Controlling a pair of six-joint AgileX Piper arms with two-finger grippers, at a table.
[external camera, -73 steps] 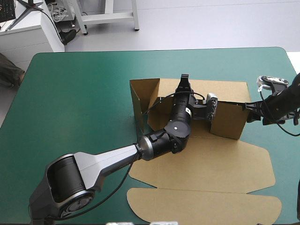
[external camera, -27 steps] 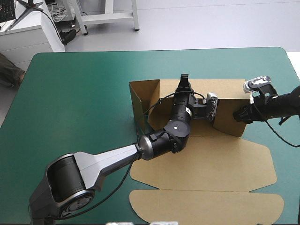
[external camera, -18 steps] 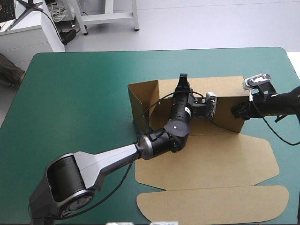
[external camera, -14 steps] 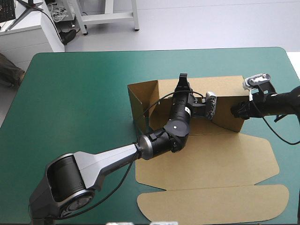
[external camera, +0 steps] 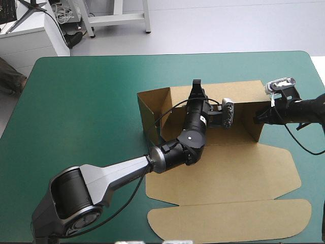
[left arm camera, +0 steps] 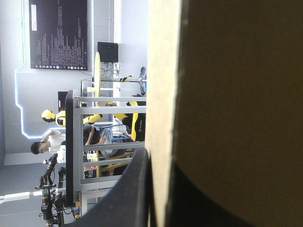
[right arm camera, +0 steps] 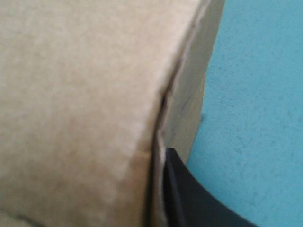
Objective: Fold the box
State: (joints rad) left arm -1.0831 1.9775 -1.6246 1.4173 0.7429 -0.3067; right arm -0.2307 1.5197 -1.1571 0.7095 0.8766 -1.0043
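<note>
Across the teal-green tabletop point(external camera: 81, 101), seen from above, lies one brown box point(external camera: 223, 173), right of centre, with its far and side walls raised and its lid flat toward the near edge. Two hands meet it. The left hand point(external camera: 195, 86) pinches the far wall. The right hand point(external camera: 258, 119) is at the right wall, where it was earlier too. Left wrist: the board's edge is clamped between black fingers point(left arm camera: 128, 198). Right wrist: one black finger point(right arm camera: 189, 194) lies tight against the wall, the hand clenched on the box.
</note>
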